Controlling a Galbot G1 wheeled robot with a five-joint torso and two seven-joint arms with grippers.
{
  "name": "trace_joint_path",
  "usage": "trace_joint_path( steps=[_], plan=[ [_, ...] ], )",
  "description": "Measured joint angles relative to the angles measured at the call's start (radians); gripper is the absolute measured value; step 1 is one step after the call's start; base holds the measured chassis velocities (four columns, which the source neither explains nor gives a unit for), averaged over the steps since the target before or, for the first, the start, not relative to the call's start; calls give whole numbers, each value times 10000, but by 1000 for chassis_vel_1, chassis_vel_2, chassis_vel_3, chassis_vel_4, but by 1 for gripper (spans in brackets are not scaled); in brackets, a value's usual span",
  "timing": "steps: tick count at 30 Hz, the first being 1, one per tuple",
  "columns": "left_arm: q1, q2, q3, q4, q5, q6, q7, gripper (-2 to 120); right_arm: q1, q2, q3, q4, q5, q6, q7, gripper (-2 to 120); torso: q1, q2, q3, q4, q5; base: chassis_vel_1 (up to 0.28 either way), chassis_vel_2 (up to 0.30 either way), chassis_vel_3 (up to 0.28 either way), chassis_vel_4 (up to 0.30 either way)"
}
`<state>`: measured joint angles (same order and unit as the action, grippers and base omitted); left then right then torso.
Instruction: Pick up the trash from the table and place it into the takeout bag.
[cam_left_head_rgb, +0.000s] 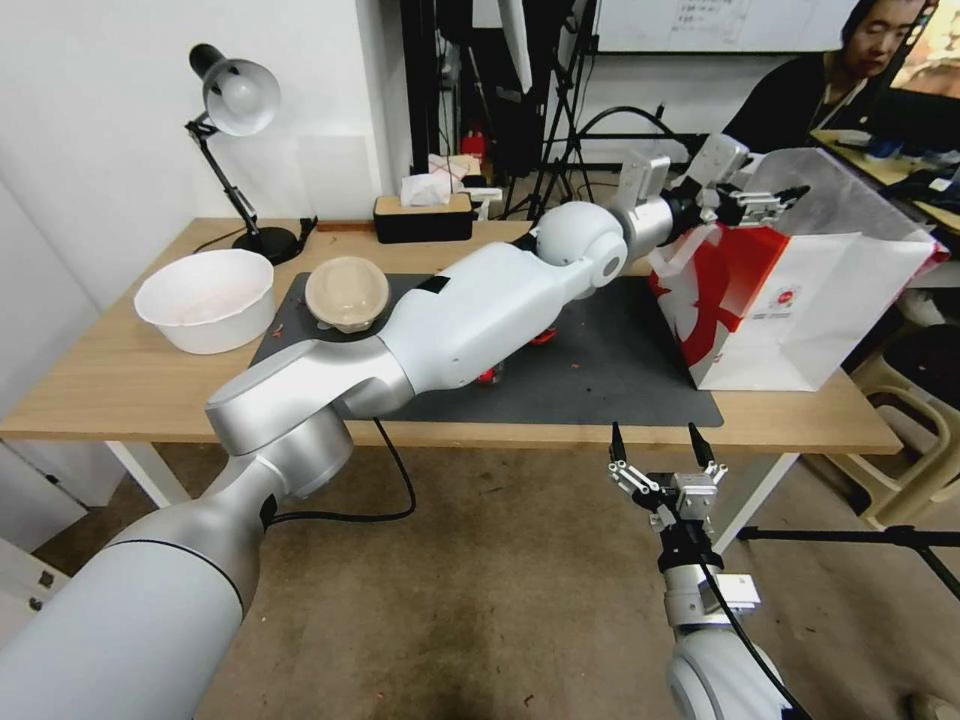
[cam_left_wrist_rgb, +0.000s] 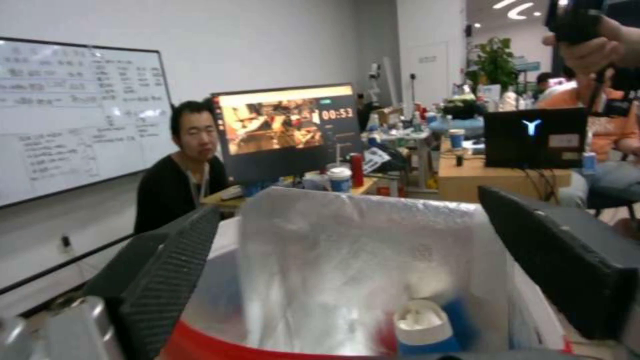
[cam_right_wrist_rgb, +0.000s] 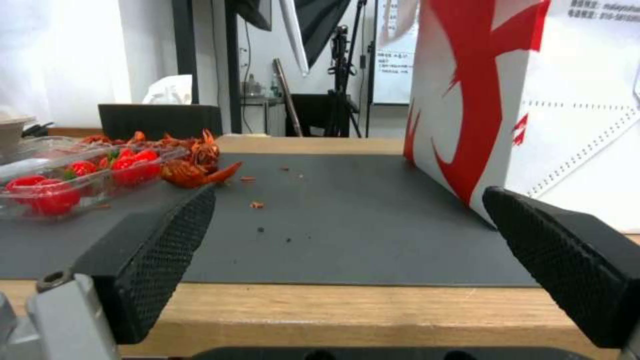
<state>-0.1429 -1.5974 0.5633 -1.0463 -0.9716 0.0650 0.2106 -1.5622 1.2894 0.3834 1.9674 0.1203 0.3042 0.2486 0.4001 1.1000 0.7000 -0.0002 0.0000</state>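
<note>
- The left claw (cam_left_head_rgb: 762, 203) hangs over the open top of the takeout bag (cam_left_head_rgb: 800, 320), its fingers (cam_left_wrist_rgb: 167, 280) spread wide and holding nothing.
- In the left wrist view, the blue white-lidded cup (cam_left_wrist_rgb: 427, 327) lies inside the bag, below the claw, against the silvery lining.
- The takeout bag stands upright at the right end of the table (cam_left_head_rgb: 120, 380), its near corner on the dark grey mat (cam_left_head_rgb: 600, 380).
- The left arm (cam_left_head_rgb: 470, 320) stretches across the mat from the robot's left side to the bag.
- The round beige lidded bowl (cam_left_head_rgb: 346, 292) sits on the far left corner of the mat, just beside the arm.
- The large white bowl (cam_left_head_rgb: 205, 300) rests on bare wood to the left of the mat.
- The clear tray with cherry tomatoes (cam_right_wrist_rgb: 60, 182) sits on the mat, with red crayfish scraps (cam_right_wrist_rgb: 193, 167) just beside it.
- The right claw (cam_left_head_rgb: 660, 448) waits at the table's front edge, just above the tabletop, its fingers (cam_right_wrist_rgb: 157, 255) spread wide and empty.
</note>
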Motion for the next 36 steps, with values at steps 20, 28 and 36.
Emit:
trace_joint_path(
  steps=[20,28,36],
  plan=[
    [1952,3254,-1519,-2234,178,226,-576,100,-43,-9,2,35,-18,-28,2,100,1,0,0,5,-6,0,0,0,0],
    [4094,5039,-3255,-4121,771,312,-1152,100,-76,-19,-88,57,-70,-53,1,100,-1,0,-1,2,-2,0,0,0,0],
    [5403,5928,-4188,-5080,943,397,-1499,100,-59,39,-157,58,-126,-60,2,100,-1,0,-1,2,-2,0,0,0,0]
  ],
)
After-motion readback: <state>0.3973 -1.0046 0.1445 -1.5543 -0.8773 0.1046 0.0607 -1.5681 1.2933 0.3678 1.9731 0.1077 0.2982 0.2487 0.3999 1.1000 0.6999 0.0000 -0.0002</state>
